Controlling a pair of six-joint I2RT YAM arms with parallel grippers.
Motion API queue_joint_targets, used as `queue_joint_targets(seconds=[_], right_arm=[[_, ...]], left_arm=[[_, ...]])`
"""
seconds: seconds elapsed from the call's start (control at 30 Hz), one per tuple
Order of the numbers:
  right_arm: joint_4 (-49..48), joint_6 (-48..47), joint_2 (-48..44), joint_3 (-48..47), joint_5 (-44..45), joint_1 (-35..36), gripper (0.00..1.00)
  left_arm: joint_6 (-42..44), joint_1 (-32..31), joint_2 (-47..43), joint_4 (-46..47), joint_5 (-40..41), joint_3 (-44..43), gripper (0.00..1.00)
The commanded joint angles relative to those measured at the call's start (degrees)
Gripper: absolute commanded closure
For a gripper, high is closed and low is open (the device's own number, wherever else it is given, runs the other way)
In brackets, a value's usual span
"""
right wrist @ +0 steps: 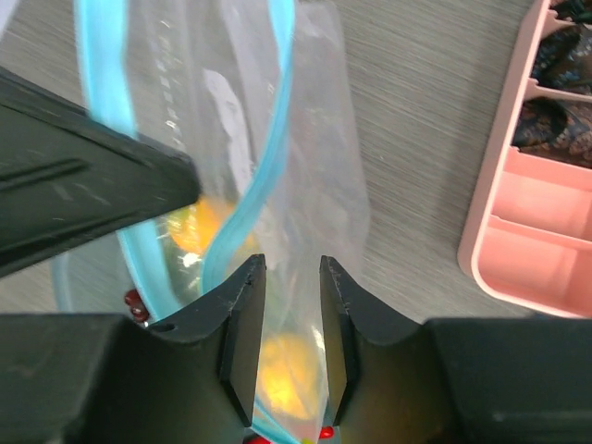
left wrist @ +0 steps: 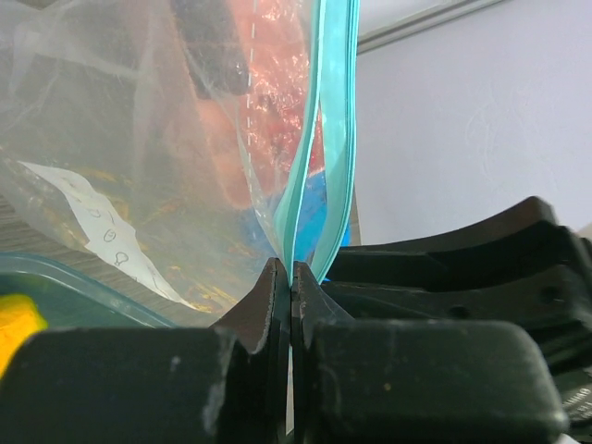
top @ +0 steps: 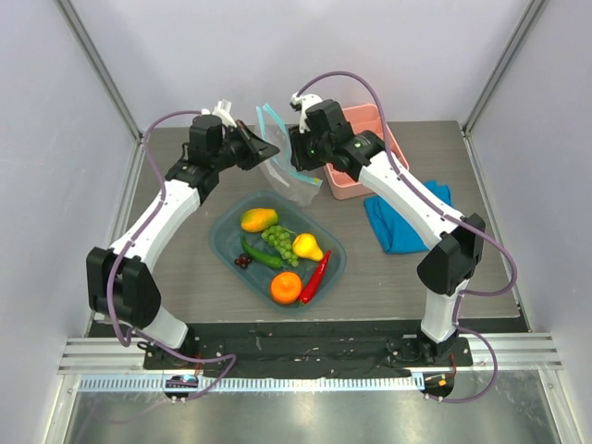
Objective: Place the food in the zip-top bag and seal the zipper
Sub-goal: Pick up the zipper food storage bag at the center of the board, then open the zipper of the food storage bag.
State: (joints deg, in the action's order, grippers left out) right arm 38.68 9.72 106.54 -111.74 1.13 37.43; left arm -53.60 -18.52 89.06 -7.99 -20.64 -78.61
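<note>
The clear zip-top bag [top: 294, 180] hangs upright behind the teal tray, its light blue zipper [top: 268, 123] at the top. My left gripper [top: 268, 148] is shut on the zipper strip [left wrist: 319, 139], pinched between the fingertips in the left wrist view [left wrist: 291, 270]. My right gripper [top: 303, 166] is open, its jaws on either side of the bag's clear wall [right wrist: 310, 139] without clamping it. The mango [top: 258, 219], grapes [top: 280, 240], pear [top: 307, 246], cucumber [top: 261, 252], cherries [top: 242, 262], orange [top: 286, 288] and chili [top: 316, 276] lie in the tray.
The teal translucent tray [top: 222, 242] sits at the table's middle. A pink divided box [top: 375, 118] stands at the back right, also in the right wrist view [right wrist: 536, 213]. A blue folded cloth [top: 402, 224] lies under the right arm.
</note>
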Motion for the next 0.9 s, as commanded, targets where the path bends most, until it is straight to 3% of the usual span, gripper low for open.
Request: queue_joint_targets(seconds=[0.0, 0.1, 0.27, 0.53, 0.87], right_arm=[[-0.36, -0.50, -0.46, -0.58, 3.54, 0.28, 0.62], [-0.79, 1.79, -0.89, -1.98, -0.15, 0.28, 0.52], [-1.06, 3.90, -0.55, -5.85, -0.33, 0.28, 0.48], [-1.41, 6.10, 1.65, -8.93, -4.03, 0.28, 0.48], [-1.59, 6.36, 7.80, -10.77, 0.72, 0.45, 0.51]], left_arm=[[1.22, -0.20, -3.54, 2.28, 2.09, -0.67, 1.00], [2.88, -0.90, -4.15, 1.84, 4.03, -0.32, 1.00], [4.39, -1.69, -4.33, 0.34, 6.40, -0.41, 1.00], [4.48, -2.13, -3.54, 0.34, 9.39, -1.02, 1.00], [3.51, -2.39, -3.10, 1.05, 9.21, -1.20, 1.00]])
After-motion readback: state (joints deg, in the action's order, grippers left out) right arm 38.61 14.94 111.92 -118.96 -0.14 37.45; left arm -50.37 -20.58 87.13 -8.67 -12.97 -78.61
